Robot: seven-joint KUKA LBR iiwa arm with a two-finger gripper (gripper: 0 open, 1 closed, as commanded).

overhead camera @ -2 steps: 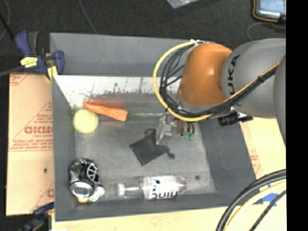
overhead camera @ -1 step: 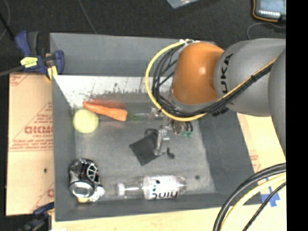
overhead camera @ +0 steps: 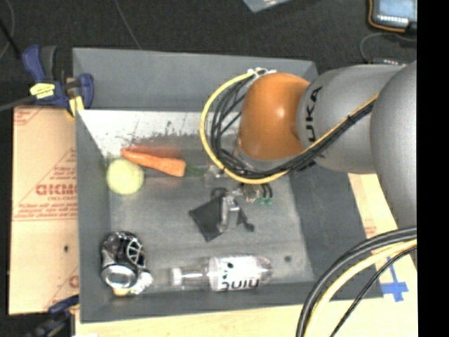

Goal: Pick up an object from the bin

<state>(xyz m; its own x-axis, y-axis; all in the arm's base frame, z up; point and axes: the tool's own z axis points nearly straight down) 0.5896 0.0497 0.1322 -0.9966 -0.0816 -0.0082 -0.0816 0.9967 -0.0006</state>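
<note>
Our arm (overhead camera: 351, 125) reaches into the grey bin (overhead camera: 284, 227). A clear bottle (overhead camera: 224, 274) lies along its lower wall, a carrot (overhead camera: 154, 161) toward the upper left. The gripper (overhead camera: 230, 208) hangs over a flat black piece (overhead camera: 205, 222) mid-bin; clenched or released, we cannot tell. We judge nothing lifted yet.
</note>
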